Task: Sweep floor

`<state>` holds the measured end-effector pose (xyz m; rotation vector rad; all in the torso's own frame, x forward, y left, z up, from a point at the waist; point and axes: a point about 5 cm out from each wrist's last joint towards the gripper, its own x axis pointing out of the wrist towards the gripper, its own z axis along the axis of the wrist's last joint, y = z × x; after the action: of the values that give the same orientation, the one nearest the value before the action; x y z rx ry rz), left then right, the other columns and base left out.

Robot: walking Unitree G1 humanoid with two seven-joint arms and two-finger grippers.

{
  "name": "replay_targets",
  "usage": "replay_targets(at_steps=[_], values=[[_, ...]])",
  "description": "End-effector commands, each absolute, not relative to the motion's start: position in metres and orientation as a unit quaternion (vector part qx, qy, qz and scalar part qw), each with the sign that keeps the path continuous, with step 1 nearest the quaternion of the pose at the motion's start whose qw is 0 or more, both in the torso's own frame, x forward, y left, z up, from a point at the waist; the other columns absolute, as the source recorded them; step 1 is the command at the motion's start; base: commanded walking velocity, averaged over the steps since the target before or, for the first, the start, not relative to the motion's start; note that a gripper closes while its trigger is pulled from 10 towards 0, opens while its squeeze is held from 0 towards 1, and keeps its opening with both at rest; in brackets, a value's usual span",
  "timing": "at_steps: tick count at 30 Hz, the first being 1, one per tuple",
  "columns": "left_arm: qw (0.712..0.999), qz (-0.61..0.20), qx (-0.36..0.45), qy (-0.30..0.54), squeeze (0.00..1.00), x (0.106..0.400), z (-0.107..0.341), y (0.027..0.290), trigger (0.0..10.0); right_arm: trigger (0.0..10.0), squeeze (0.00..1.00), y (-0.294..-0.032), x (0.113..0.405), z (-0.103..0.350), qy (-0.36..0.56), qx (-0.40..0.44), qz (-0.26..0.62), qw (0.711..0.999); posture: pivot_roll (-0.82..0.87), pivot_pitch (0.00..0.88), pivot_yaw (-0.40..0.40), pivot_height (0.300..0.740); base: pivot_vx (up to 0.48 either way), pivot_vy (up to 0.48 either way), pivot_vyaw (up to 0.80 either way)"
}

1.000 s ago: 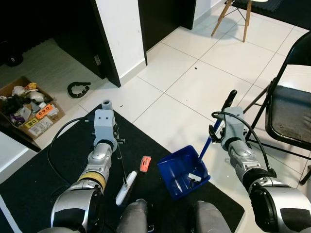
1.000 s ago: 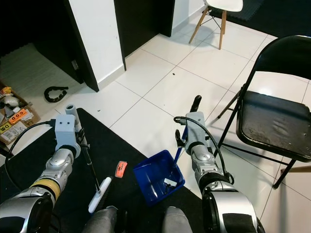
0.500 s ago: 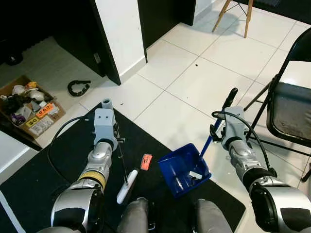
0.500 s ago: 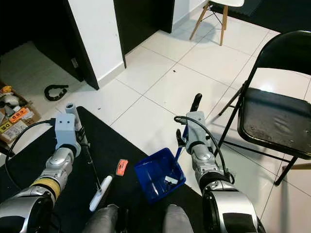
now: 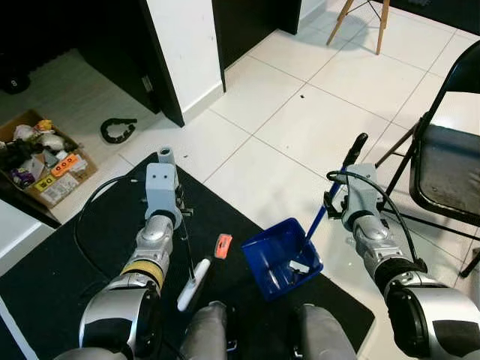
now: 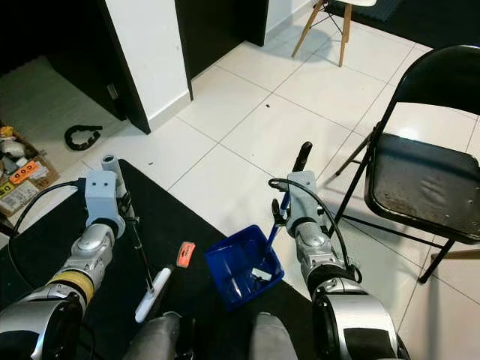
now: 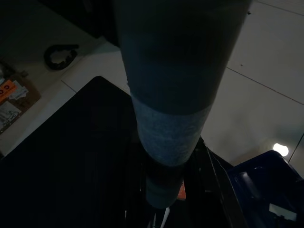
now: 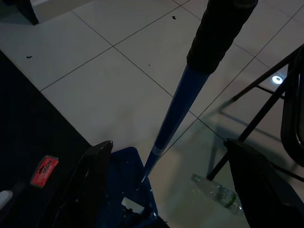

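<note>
The right gripper (image 5: 335,196) was clamped on the blue handle of the dustpan (image 5: 281,256), whose pan sat on the edge of the black mat (image 5: 67,255) where it met the white tile floor (image 5: 300,112), with a scrap of pale litter already inside; in the same left eye view the left gripper (image 5: 178,210) was closed on the thin dark shaft of the brush (image 5: 192,275), its white head low on the mat beside an orange wrapper (image 5: 222,246). In my judgement the main risk was tipping the pan while carrying it by so long a handle, which would spill the litter back out; a careless stroke could also flick the wrapper away from the pan rather than into it. In the right eye view a black folding chair (image 6: 424,180) stood just beside the right arm and could snag a wide swing, while a cardboard box (image 6: 16,184) of clutter and a black curved object (image 6: 80,136) lay well apart to the left. The left wrist view was dark, showing the brush handle (image 7: 166,95) running down toward the mat. The right wrist view showed the dustpan handle (image 8: 178,111) and a clear plastic bottle (image 8: 213,191) lying on the tiles by the chair legs, still to be gathered.
</note>
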<state>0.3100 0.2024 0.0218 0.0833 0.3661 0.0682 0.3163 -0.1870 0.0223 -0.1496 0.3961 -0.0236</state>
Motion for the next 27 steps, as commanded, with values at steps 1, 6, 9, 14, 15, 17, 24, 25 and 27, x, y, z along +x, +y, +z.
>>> replay_targets(at_steps=[1,6,9,14,15,17,24,25,27], values=[[0.971,0.033,0.036,0.235,0.00,0.2939,0.0007,0.1986,10.0,10.0,0.00,-0.1888,0.3164,0.0218,0.204,-0.080,-0.011,0.976,-0.01,0.104,-0.032,0.740,0.000,0.000,0.00],[0.971,0.033,0.037,0.236,0.00,0.2931,-0.0003,0.1973,10.0,10.0,0.00,-0.1904,0.3160,0.0217,0.204,-0.079,-0.010,0.976,-0.01,0.091,-0.036,0.740,0.000,0.000,0.00],[0.971,0.030,0.032,0.236,0.00,0.2931,-0.0006,0.1957,10.0,10.0,0.00,-0.1917,0.3157,0.0217,0.204,-0.080,-0.011,0.976,-0.02,0.081,-0.031,0.740,0.000,0.000,0.00],[0.971,0.029,0.029,0.236,0.00,0.2920,-0.0017,0.1936,10.0,10.0,0.00,-0.1932,0.3142,0.0204,0.205,-0.080,-0.012,0.975,-0.02,0.069,-0.026,0.740,0.000,0.000,0.00],[0.971,0.029,0.029,0.236,0.00,0.2913,-0.0024,0.1934,10.0,10.0,0.00,-0.1934,0.3136,0.0199,0.205,-0.081,-0.012,0.975,-0.03,0.067,-0.024,0.740,0.000,0.000,0.00],[0.971,0.028,0.028,0.237,0.00,0.2904,-0.0032,0.1933,10.0,10.0,0.00,-0.1935,0.3129,0.0192,0.206,-0.081,-0.012,0.975,-0.03,0.063,-0.017,0.740,0.000,0.000,0.00],[0.970,0.026,0.021,0.239,0.00,0.2875,-0.0057,0.1932,10.0,10.0,0.00,-0.1943,0.3104,0.0171,0.206,-0.082,-0.012,0.975,-0.04,0.078,-0.015,0.740,0.000,0.000,0.00],[0.970,0.026,0.020,0.239,0.00,0.2876,-0.0056,0.1933,10.0,10.0,0.00,-0.1943,0.3105,0.0172,0.206,-0.082,-0.012,0.975,-0.04,0.081,-0.015,0.740,0.000,0.000,0.00],[0.970,0.026,0.020,0.239,0.00,0.2877,-0.0055,0.1935,10.0,10.0,0.00,-0.1942,0.3106,0.0173,0.206,-0.083,-0.012,0.975,-0.04,0.082,-0.015,0.740,0.000,0.000,0.00]])
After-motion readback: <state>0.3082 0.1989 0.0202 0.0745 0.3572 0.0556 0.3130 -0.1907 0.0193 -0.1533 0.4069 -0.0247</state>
